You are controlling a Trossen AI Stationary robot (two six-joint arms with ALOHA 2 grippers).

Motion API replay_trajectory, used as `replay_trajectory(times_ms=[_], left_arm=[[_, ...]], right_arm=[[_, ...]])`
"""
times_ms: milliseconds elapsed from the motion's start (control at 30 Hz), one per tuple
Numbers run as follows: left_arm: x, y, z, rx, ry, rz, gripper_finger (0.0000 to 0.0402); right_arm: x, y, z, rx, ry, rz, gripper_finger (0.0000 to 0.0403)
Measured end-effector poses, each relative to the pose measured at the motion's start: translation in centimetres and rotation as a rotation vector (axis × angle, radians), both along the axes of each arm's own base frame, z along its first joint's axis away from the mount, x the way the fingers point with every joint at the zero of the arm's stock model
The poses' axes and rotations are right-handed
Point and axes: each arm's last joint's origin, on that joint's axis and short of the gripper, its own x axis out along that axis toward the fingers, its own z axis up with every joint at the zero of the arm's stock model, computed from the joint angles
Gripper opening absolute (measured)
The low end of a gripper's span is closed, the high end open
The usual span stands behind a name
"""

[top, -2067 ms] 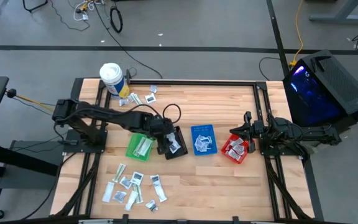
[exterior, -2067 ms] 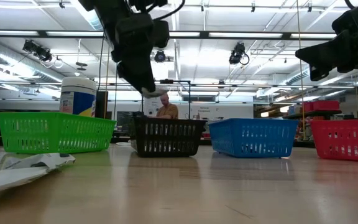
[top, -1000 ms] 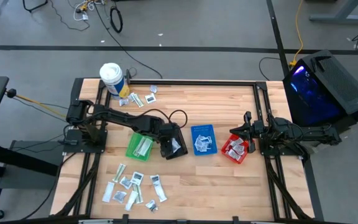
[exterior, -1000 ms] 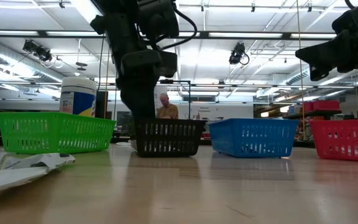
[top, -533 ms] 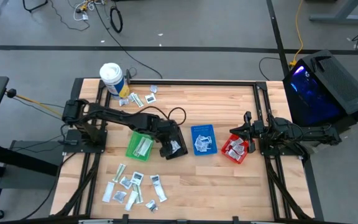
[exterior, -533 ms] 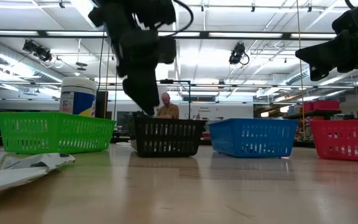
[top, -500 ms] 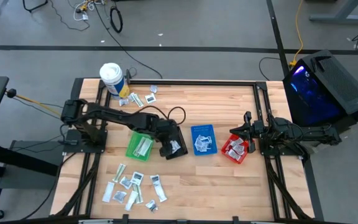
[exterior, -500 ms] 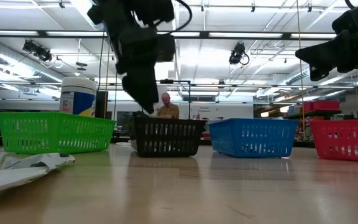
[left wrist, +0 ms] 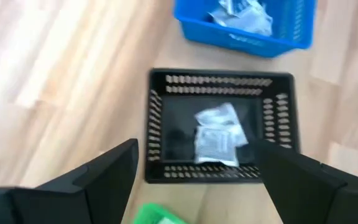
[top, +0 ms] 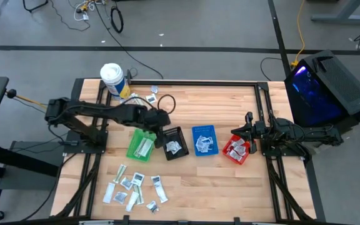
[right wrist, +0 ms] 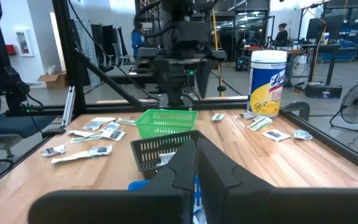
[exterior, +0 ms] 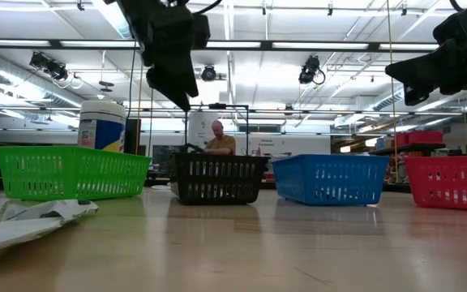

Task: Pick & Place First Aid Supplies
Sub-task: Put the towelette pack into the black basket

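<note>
While the low view hides the small black plastic bin's (exterior: 217,178) contents, the left wrist view shows white sachets (left wrist: 218,134) inside, below the left gripper's (left wrist: 194,180) spread fingers; the right gripper (right wrist: 196,168) rests pressed together.

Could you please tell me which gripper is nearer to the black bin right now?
Left. The left gripper hangs open just above the black bin; the right gripper waits shut beyond the blue bin.

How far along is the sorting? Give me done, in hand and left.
Done: packets lie in the green bin, black bin, blue bin and red bin.
In hand: nothing; the left gripper hangs open and empty above the black bin, and the right gripper waits shut by the red bin.
Left: a loose cluster of sachets at the near edge, and a few packets beside the white tub.
</note>
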Motion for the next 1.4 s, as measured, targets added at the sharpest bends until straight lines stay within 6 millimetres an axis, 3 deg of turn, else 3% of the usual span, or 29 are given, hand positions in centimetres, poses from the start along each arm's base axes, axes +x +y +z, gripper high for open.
replay_trajectory(times_ms=[367,600,833,1133,1400], left_arm=[[-1.1,6.2,0.0,-0.028,0.016,0.200,0.0328],[-2.8,10.8,-0.2,-0.013,0.054,0.302,0.0328],[-4.7,13.5,-0.7,-0.037,0.145,0.335,0.0328],[-3.8,17.4,0.4,0.033,0.307,0.304,0.0328],[-3.1,20.6,-0.8,0.067,0.364,0.343,0.0328]], right_arm=[[0.0,0.0,0.0,0.000,0.000,0.000,0.0023],[0.0,0.0,0.0,0.000,0.000,0.000,0.0023],[0.0,0.0,0.0,0.000,0.000,0.000,0.0023],[0.0,0.0,0.0,0.000,0.000,0.000,0.0023],[0.0,0.0,0.0,0.000,0.000,0.001,0.0023]])
